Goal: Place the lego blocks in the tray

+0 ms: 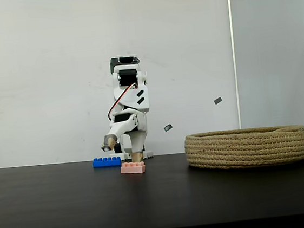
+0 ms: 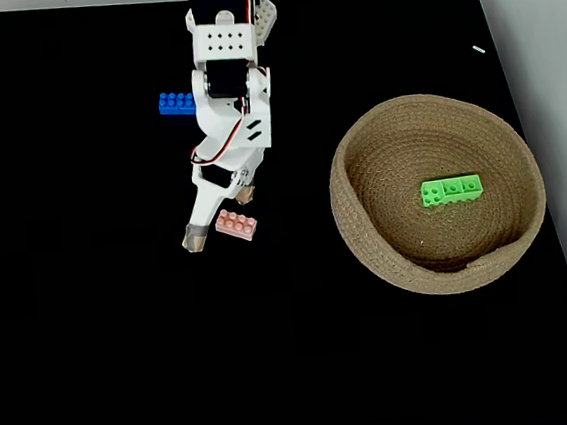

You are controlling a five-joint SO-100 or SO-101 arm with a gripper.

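The black table (image 2: 98, 371) carries everything, with a pale wall (image 1: 37, 60) behind it; the white arm (image 2: 233, 107) reaches from the far edge toward the middle, seen from above in a fixed view and from the front in the other; the tray (image 2: 366, 235), a low round basket of coiled tan rope, sits to the right of the arm in both fixed views, well apart from it; the pincer (image 2: 222, 216) is low over the table with its fingers spread, one tan-tipped finger (image 2: 196, 241) out to the left and the other finger (image 2: 246, 191) just above the pink brick, nothing pinched between them; the green brick (image 2: 451, 189) lies flat on the floor of the tray, right of its centre; the blue brick (image 2: 177, 103) rests on the table beside the arm, to its left in the view from above, away from the tray; the pale pink brick (image 2: 235, 224) lies on the table between the spread fingers, studs up, and from the front (image 1: 132, 168) one fingertip stands at its top, though whether it touches I cannot tell.
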